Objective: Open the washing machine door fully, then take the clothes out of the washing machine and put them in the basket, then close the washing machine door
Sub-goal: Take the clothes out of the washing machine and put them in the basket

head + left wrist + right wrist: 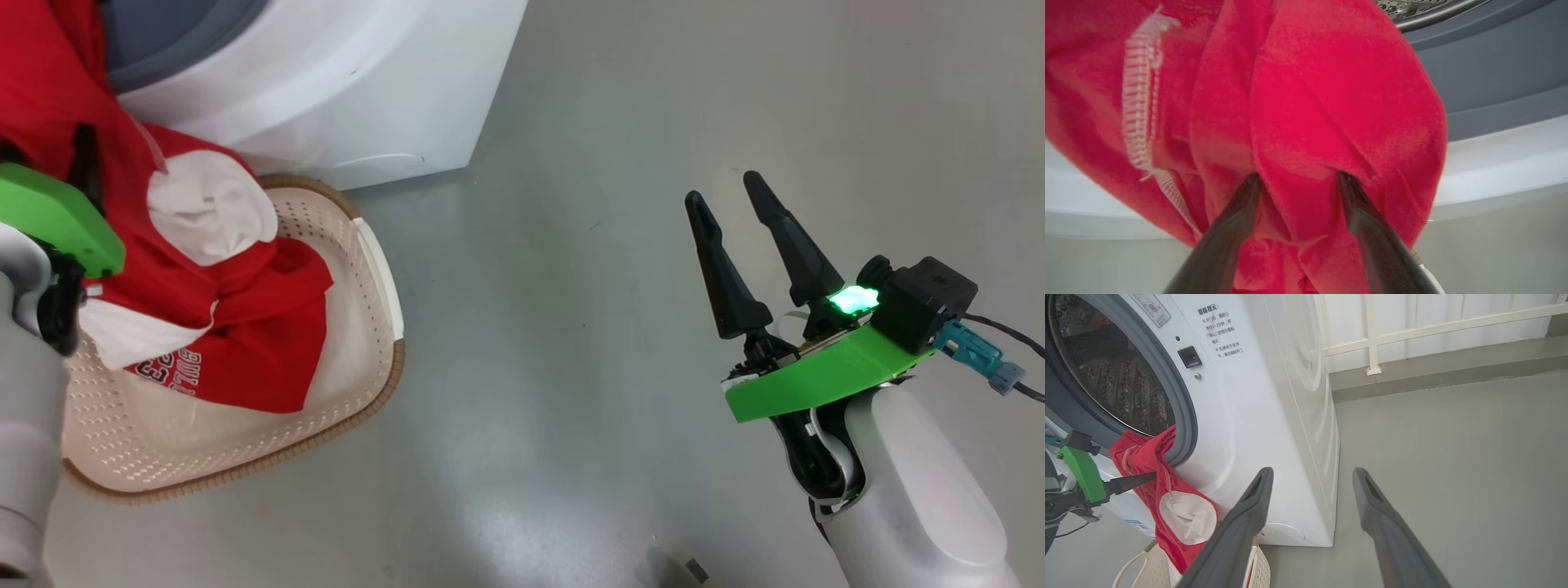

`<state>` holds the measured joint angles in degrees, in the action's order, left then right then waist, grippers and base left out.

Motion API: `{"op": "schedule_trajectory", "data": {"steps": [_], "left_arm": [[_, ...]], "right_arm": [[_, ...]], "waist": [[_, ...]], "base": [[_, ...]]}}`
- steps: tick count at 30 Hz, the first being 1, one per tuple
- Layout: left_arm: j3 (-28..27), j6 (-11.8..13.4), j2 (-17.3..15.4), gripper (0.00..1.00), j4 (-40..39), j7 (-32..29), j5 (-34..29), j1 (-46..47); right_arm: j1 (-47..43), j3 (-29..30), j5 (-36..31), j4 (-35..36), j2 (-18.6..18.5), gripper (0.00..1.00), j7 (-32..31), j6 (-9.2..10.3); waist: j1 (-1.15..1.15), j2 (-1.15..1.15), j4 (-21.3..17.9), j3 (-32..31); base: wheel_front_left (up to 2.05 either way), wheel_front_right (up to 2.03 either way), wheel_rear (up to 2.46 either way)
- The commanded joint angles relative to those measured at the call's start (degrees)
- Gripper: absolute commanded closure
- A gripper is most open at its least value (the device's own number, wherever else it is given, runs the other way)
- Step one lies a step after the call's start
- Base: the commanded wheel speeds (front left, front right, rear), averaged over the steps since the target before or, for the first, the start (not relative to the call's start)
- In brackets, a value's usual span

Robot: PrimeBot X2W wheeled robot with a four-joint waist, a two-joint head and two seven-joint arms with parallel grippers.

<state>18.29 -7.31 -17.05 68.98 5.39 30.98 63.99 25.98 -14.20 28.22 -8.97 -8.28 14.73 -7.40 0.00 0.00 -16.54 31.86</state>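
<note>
a smooth pale grey floor (pixel 571 392) with a soft sheen runs to a low grey kerb (pixel 1437 369) under a white barred railing (pixel 1372 339) and white wall (pixel 1453 308).

The big white front-loading washing machine (pixel 1274 428) carries a block of small dark Chinese print (pixel 1220 330) beside its opening. Near this is a pictogram sticker (pixel 1152 309), and low on the machine's front is a small blue label (pixel 1139 527), both too small to read. The bright red jersey (pixel 245 359) bears white block lettering (pixel 175 367), folded and illegible.
</note>
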Motion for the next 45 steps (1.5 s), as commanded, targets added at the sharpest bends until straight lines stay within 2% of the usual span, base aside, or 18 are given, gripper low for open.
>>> {"op": "schedule_trajectory", "data": {"steps": [1,2,4,5,18,24,31,37,39,45], "left_arm": [[-0.62,-0.16,-2.93,0.0,-0.59,0.73,0.24,1.13],[-0.38,-0.16,-3.1,0.0,-0.44,0.98,0.38,1.31],[0.03,-0.16,-3.23,0.72,-0.13,1.43,0.72,1.6],[0.3,-0.17,-3.18,1.0,-0.03,1.64,0.86,1.7],[5.1,-0.17,-2.81,1.0,-1.56,4.7,3.57,-0.44],[8.73,-0.17,-2.53,1.0,-5.61,7.3,5.23,-4.22],[10.98,-0.17,-3.65,1.0,-11.77,9.32,6.3,-8.86],[8.44,0.28,-5.12,1.0,-23.67,9.58,4.8,-15.58],[6.48,1.2,-5.48,1.0,-31.5,9.59,3.15,-20.28],[5.17,3.47,-5.66,1.0,-44.38,9.6,-0.14,-29.06]], "right_arm": [[-0.15,-0.89,-0.36,1.49,0.27,0.0,0.27,-0.09],[-0.14,-0.84,-0.36,1.49,0.27,0.0,0.27,-0.09],[-0.12,-0.79,-0.37,1.47,0.28,0.0,0.27,-0.09],[-0.13,-0.7,-0.4,1.45,0.28,0.0,0.27,-0.09],[-0.89,-0.15,-0.61,0.78,0.04,0.0,0.27,-0.09],[-1.85,-0.29,-0.52,0.33,-0.43,0.0,0.27,-0.09],[-2.5,-0.76,-0.34,-0.13,-0.98,0.0,0.27,-0.09],[-3.67,-0.8,-0.15,-0.44,-1.55,0.0,0.27,-0.09],[-4.06,-0.82,-0.05,-0.5,-1.72,0.0,0.27,-0.09],[-4.52,-0.88,0.04,-0.51,-1.83,0.0,0.27,-0.09]], "waist": [[0.0,0.0,-0.21,0.17],[0.0,0.0,-0.28,0.19],[0.0,0.0,-0.34,0.23],[0.0,0.0,-0.3,0.2],[0.0,0.0,2.11,-1.91],[0.0,0.0,4.12,-3.99],[0.0,0.0,5.83,-6.43],[0.0,0.0,7.17,-8.43],[0.0,0.0,7.58,-8.98],[0.0,0.0,7.9,-9.53]], "base": [[0.0,0.0,0.0],[0.0,0.0,0.0],[0.0,0.0,0.0],[0.0,0.0,0.0],[0.0,0.0,0.0],[0.0,0.0,0.0],[0.0,0.0,0.0],[0.0,0.0,0.0],[0.0,0.0,0.0],[0.0,0.0,0.0]]}}
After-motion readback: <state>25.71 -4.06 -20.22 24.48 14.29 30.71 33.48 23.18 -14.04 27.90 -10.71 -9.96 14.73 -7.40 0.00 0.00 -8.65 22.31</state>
